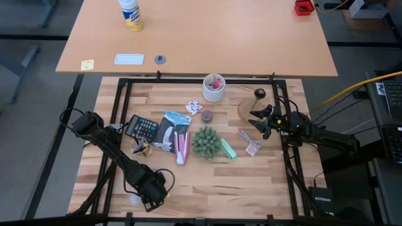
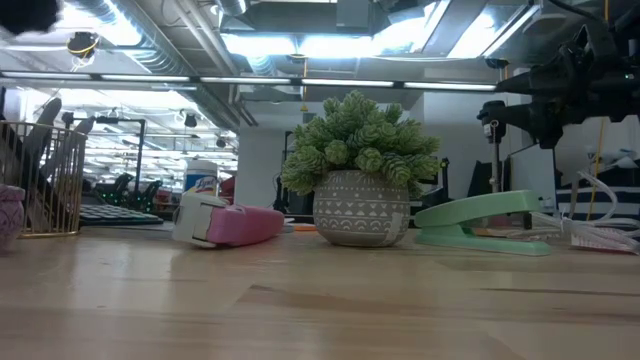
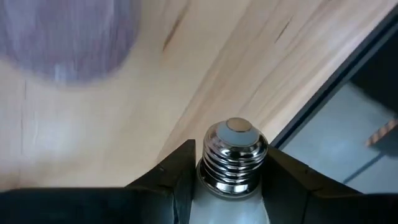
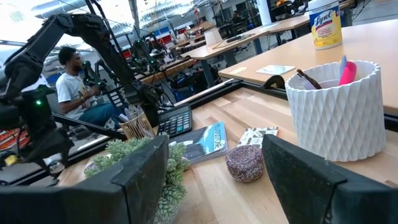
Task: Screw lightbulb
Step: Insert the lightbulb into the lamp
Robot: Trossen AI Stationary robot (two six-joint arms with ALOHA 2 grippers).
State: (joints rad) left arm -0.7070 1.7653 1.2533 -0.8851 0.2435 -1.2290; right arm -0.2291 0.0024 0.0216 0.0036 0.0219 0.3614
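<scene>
The lightbulb (image 3: 231, 163) is being held by the left gripper (image 3: 229, 180), whose two dark fingers (image 3: 174, 177) are being pressed against the glass neck just below the silver thread. The screw base is being left bare and pointed forward past the fingertips, presumably so that the thread can be offered to a socket without the fingers getting in the way. In the high view the left gripper (image 1: 151, 188) is being kept low at the near left corner of the wooden table (image 1: 251, 182), close to a round purple object, so the bulb is being carried far from where it is to be fitted.

The round wooden disc with its black socket (image 1: 258, 95) is being left standing at the far right of the table, beside the white cup (image 1: 213, 88). The right gripper (image 1: 259, 122) is being hovered just beside that disc with its jaws spread wide and nothing between them; judging from its position, it is being readied to steady the base while the bulb is turned in. Between the two arms the potted plant (image 1: 205, 142) and the green stapler (image 1: 228, 149) are being left in the way, so a clear path across will be needed.
</scene>
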